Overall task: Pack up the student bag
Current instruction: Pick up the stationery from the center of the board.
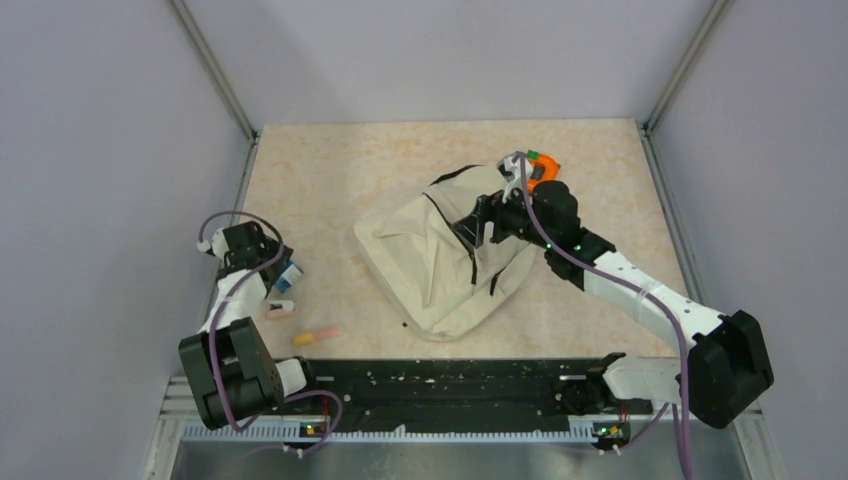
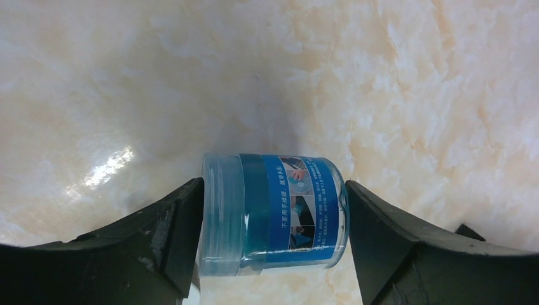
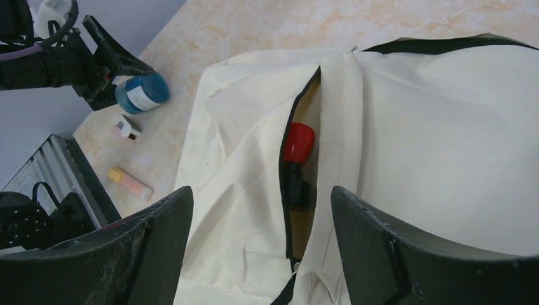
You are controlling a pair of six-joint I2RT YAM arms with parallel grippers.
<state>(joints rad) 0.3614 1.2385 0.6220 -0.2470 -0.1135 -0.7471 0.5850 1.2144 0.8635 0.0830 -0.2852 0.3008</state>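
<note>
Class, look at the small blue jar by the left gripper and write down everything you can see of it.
The jar is a small clear plastic tub of blue stuff, with a see-through lid and a blue printed label. It is held on its side just above the marble-look table. The left gripper brackets it: its fingers meet lid and base, no gap showing.

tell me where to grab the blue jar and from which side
From above, as the left gripper holds it now, one finger on the clear lid end, the other on the flat base. The blue jar is held on its side just above the table, so its round wall could roll; the flat ends should not.
</note>
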